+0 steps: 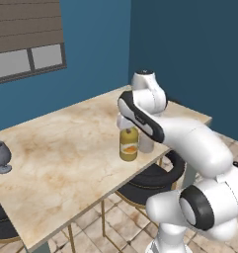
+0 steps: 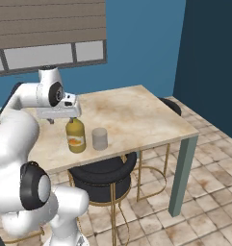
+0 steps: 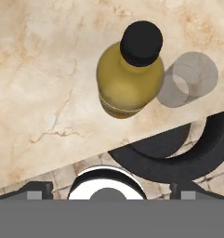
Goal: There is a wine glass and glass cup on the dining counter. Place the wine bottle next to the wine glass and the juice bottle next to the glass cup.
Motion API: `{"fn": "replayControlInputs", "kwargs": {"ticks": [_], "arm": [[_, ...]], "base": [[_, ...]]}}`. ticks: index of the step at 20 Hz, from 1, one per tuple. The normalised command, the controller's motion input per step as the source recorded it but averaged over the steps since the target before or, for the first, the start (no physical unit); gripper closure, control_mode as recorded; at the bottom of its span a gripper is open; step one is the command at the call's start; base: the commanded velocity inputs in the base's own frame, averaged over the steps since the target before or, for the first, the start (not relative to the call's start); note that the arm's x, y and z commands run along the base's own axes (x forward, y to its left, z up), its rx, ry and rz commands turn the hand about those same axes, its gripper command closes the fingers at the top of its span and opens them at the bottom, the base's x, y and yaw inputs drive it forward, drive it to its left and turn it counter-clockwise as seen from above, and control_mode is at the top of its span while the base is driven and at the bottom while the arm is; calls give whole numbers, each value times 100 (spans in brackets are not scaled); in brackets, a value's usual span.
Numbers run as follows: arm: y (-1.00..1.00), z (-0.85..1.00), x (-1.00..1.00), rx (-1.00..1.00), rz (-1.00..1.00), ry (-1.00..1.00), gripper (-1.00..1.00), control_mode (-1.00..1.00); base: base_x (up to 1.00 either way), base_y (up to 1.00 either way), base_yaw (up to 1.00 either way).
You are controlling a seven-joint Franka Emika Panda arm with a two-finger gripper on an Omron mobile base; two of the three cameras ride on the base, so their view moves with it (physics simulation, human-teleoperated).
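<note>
On the near side of the juice bottle [image 2: 76, 136] hangs the gripper [image 2: 63, 116], with its jaws spread wide apart and nothing held between them. From the hand view, the yellow juice bottle [image 3: 128, 79] with its black cap sits ahead of the hand. It stands upright on the dining counter [image 1: 66, 148], close to the near edge. The glass cup [image 2: 100, 139] stands just beside the juice bottle, a low see-through cup with no stem. In the hand view the glass cup [image 3: 187, 79] looks very close to the bottle, but the two do not touch. The wine glass [image 1: 0, 156] stands on its round foot far away at the other end of the dining counter [image 2: 132, 115], well apart from the bottle and the cup. A black round stool [image 2: 103, 175] with thin gold legs sits under the counter edge, below the bottle and the cup. Behind the counter is a blue wall [image 2: 141, 43] with a window [image 2: 45, 53] and a brown blind. Tiles cover the floor [image 2: 204, 192].
</note>
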Motion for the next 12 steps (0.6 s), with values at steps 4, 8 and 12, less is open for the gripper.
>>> {"fn": "replayControlInputs", "kwargs": {"ticks": [4, 8, 12], "arm": [[0, -2, -73, 0, 11, -5, -100, -100], [-2, 0, -65, 0, 8, -9, -100, -100], [0, 0, -53, 0, 0, -5, -100, -100]], "base": [[0, 0, 0], [0, 0, 0], [0, 0, 0]]}}
